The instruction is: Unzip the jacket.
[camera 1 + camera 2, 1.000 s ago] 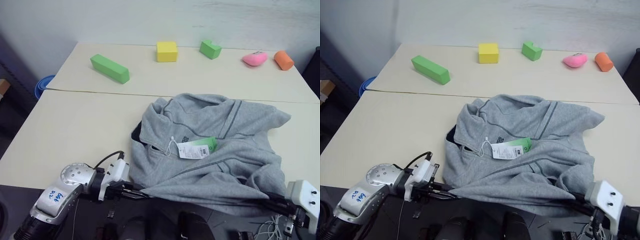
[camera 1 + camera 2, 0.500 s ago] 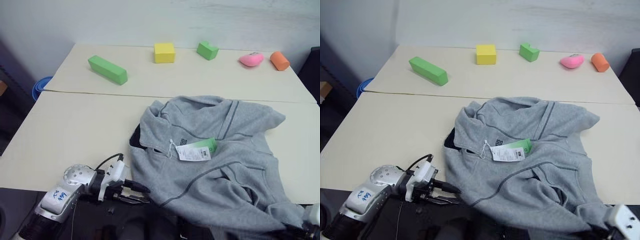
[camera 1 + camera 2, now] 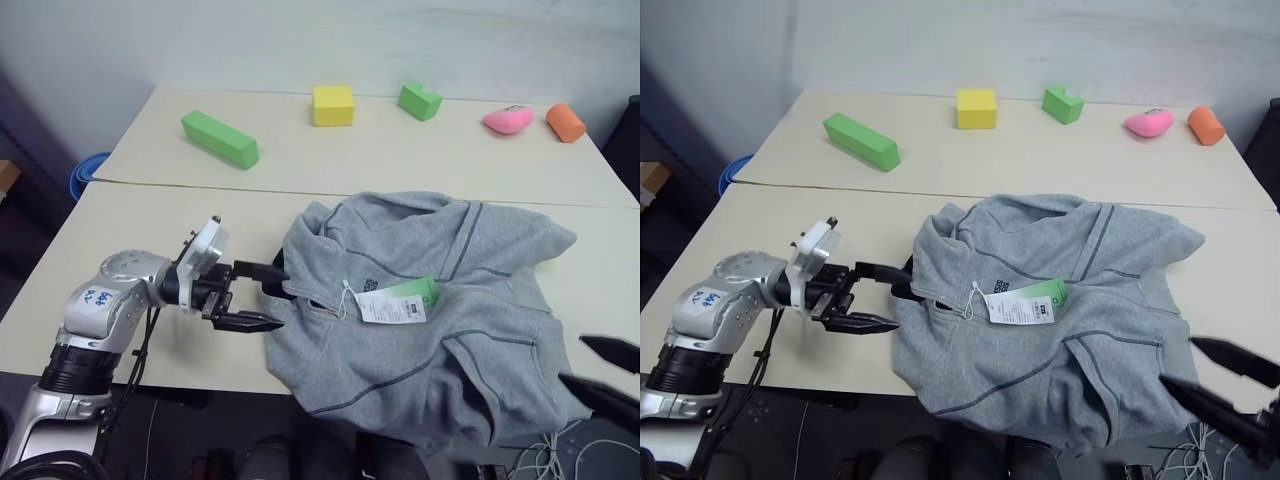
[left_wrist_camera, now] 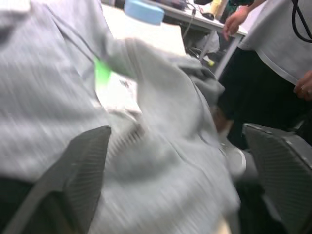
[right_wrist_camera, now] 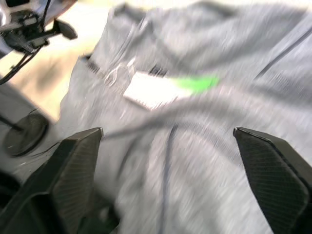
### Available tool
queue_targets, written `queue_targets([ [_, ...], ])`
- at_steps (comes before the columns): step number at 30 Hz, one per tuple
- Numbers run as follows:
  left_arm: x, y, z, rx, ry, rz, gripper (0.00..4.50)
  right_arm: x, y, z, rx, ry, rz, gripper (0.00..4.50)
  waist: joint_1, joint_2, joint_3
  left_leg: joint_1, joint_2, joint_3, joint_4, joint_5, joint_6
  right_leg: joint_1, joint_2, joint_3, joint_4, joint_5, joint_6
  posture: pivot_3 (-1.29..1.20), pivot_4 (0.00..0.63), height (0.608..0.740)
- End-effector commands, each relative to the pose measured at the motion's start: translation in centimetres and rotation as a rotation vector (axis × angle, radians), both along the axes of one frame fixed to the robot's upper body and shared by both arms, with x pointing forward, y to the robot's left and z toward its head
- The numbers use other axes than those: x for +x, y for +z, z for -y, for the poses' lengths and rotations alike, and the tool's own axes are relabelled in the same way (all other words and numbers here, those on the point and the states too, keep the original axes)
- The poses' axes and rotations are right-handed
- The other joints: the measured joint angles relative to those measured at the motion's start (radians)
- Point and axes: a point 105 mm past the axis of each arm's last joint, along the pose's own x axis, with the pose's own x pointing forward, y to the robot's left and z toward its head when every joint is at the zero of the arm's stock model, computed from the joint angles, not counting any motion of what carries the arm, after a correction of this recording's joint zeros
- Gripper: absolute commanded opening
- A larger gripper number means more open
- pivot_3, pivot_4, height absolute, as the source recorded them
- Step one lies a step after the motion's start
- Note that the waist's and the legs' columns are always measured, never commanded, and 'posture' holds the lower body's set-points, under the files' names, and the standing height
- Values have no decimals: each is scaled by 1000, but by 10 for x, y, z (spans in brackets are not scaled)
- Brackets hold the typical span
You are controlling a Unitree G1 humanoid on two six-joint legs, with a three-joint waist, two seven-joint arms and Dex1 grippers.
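The light-grey fleece jacket (image 3: 450,320) lies crumpled on the near table, its hem hanging over the front edge. A white-and-green hang tag (image 3: 395,300) rests on its chest. My left gripper (image 3: 264,295) is open, level with the table and pointing at the jacket's collar side, with its upper finger close to the dark collar opening. Nothing sits between its fingers (image 4: 83,165). Off the jacket's lower right corner my right gripper (image 3: 603,372) is open and holds nothing. In the right wrist view the jacket (image 5: 195,122) spreads between the right gripper's fingertips (image 5: 73,165).
Foam shapes line the far table: a long green block (image 3: 220,138), a yellow cube (image 3: 333,104), a small green block (image 3: 420,99), a pink piece (image 3: 508,118) and an orange piece (image 3: 565,121). A blue bin (image 3: 85,172) stands left of the tables. A person (image 4: 278,44) stands beyond the jacket.
Both grippers have let go of the jacket's hem and opened. The left one rose and moved forward to the collar side; the right one rose. The jacket has settled on the table.
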Motion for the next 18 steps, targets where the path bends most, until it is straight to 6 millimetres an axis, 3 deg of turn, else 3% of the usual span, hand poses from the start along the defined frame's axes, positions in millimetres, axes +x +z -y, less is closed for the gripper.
queue_targets([
  [1,14,3,13,16,32,115,4462,34,-3,23,-73,-147,13,4500,-1,-1,0,0,0,1,0,0,0,0,2,1,0,0,0,0,150,740],
  [5,41,3,26,14,145,213,4462,87,-16,49,-228,-333,51,4500,-1,-2,1,0,-1,6,3,1,2,0,4,2,-3,2,4,0,150,740],
  [11,82,-9,38,41,353,259,4462,142,-40,51,-185,-388,-31,4500,0,-2,1,-2,1,7,2,1,2,-3,7,1,-3,3,5,0,150,740],
  [14,90,-24,44,73,390,228,4462,170,-48,51,-115,-422,-56,4500,-2,-2,1,-2,0,8,2,1,2,-3,7,1,-4,3,6,0,150,740],
  [18,96,-38,46,112,438,184,3567,191,-55,46,-58,-409,-88,3573,-1,-2,1,-3,1,8,2,1,2,-4,7,0,-3,3,6,0,150,740],
])
